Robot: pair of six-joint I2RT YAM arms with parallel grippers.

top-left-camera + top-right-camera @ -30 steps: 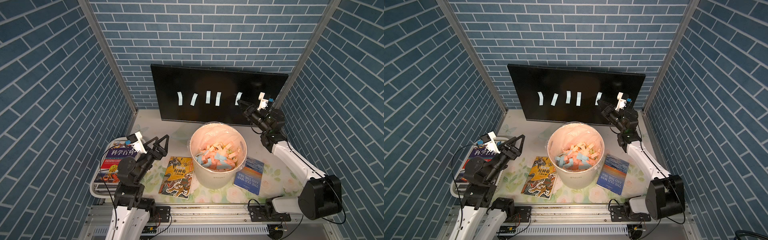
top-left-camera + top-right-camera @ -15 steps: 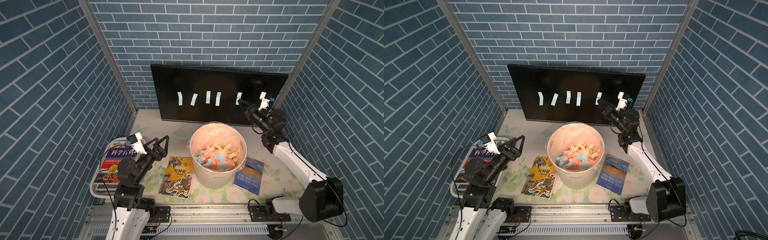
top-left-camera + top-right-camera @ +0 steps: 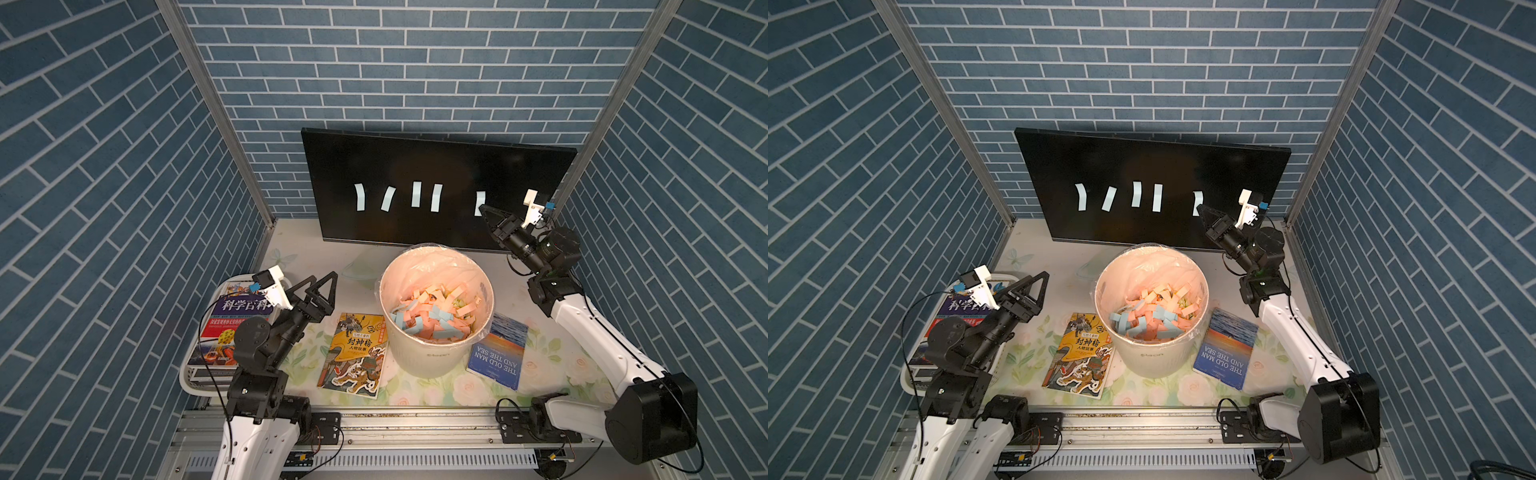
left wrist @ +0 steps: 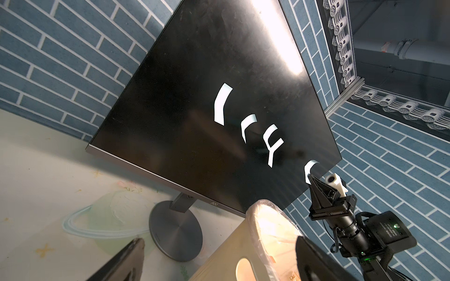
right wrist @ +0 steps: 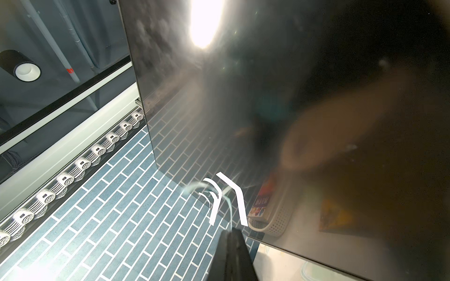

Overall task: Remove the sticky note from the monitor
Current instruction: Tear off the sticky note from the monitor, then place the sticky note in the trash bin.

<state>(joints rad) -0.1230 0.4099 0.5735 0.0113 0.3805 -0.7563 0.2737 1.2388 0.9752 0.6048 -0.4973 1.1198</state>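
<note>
**Right jaws clamped on the end note, left jaws slack**

My right arm (image 3: 582,320) is stretched up to the monitor (image 3: 415,166). The right jaws are pressed flat together at the screen, and the lower end of the sticky note (image 3: 480,200) runs straight into their tip. In the left wrist view that note (image 4: 308,168) curls away from the glass just above the tip. The monitor stands upright directly ahead of these jaws, at the back of the table (image 3: 316,249). Four more notes (image 3: 415,194) sit in a row on the screen, off to the far side of the pinched one.

My left arm (image 3: 266,336) is held up over the table with the left jaws spread wide and holding nothing. The monitor is well ahead of them. The white bin (image 3: 436,357), full of paper strips, is just beside them, between them and the right arm. A yellow book (image 3: 353,353) lies on the table near them.
</note>
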